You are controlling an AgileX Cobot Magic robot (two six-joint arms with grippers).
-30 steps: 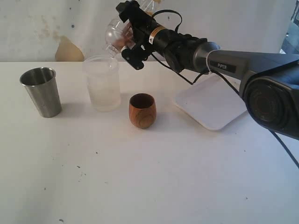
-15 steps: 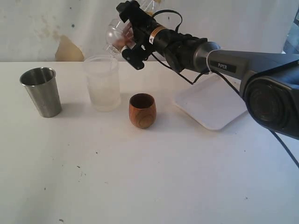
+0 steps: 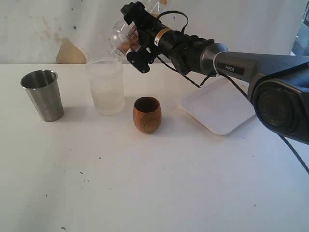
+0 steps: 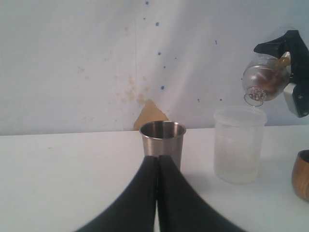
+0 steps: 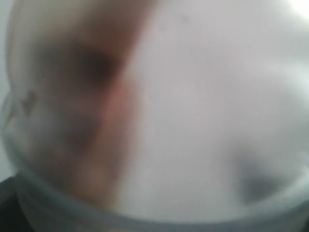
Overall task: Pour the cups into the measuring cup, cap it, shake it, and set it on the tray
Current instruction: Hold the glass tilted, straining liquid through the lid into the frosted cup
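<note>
Clear cup (image 3: pixel 120 39) — right fingers (image 3: pixel 138 61) seemingly gripping — over frosted rim (image 3: pixel 104 61); left fingers (image 4: pixel 140 198) closed.

Two translucent cups (image 3: pixel 105 89) (image 3: pixel 117 38), two opaque cups (image 3: pixel 43 94) (image 3: pixel 147 114), one white tray (image 3: pixel 222 108)

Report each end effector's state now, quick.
Left end effector: closed, holding nothing.
Right end effector: gripping the clear tumbler, which is tipped above the frosted cup.

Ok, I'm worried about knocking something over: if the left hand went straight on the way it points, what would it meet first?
Most likely the back wall, passing above the steel cup standing upright ahead of the closed tips of the left hand. The gap between them is hard to judge from the wrist view.
</note>
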